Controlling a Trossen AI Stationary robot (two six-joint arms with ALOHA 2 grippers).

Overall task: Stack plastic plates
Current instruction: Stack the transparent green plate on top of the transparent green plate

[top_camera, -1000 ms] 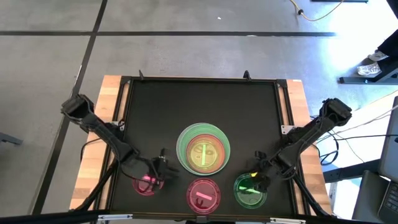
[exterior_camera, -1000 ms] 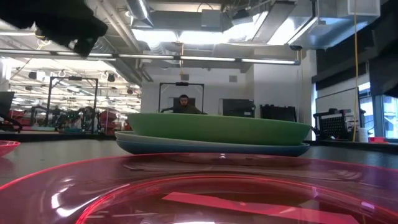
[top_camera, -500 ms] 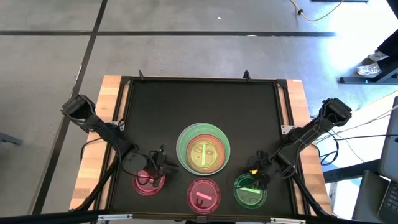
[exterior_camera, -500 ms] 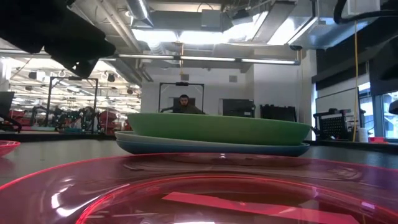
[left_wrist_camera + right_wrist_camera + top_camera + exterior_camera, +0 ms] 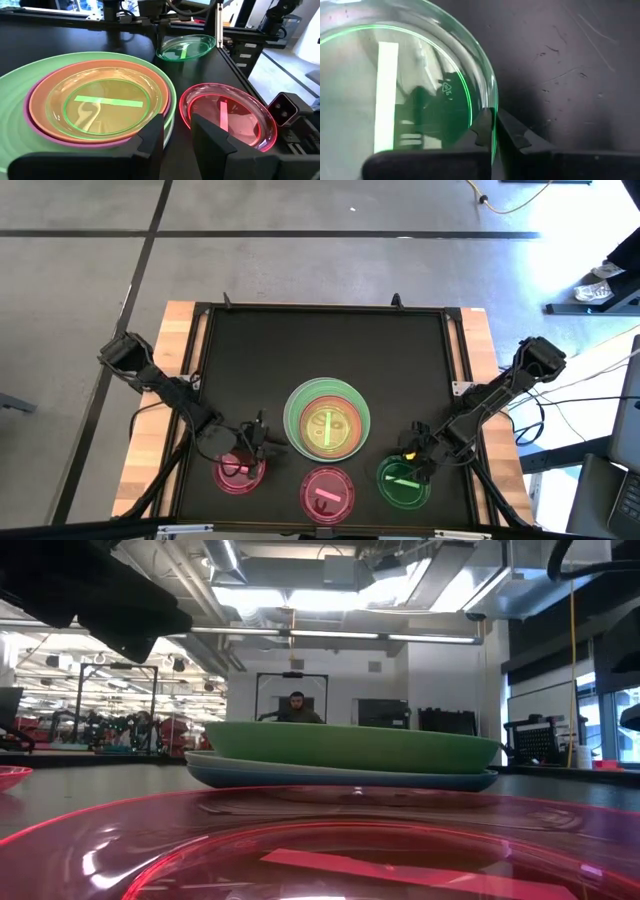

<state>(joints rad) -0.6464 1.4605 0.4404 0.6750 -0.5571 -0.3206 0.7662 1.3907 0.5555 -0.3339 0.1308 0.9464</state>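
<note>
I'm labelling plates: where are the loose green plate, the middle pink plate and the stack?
Loose green plate [image 5: 403, 485]: high view, on its centre.
Middle pink plate [image 5: 327, 493]: high view, on its centre bar mark.
Stack [image 5: 327, 418]: high view, on its top plate's centre.

Glossy see-through plastic: the green plate [image 5: 395, 95] and the pink plate [image 5: 225, 117]. The counter [image 5: 320, 350] is matt black with fine scratches, edged in pale wood.

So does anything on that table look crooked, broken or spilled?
Nothing stands out. The stack sits centred and level, two small pink plates lie flat near the front edge, and the right gripper pinches the rim of the green plate.
</note>
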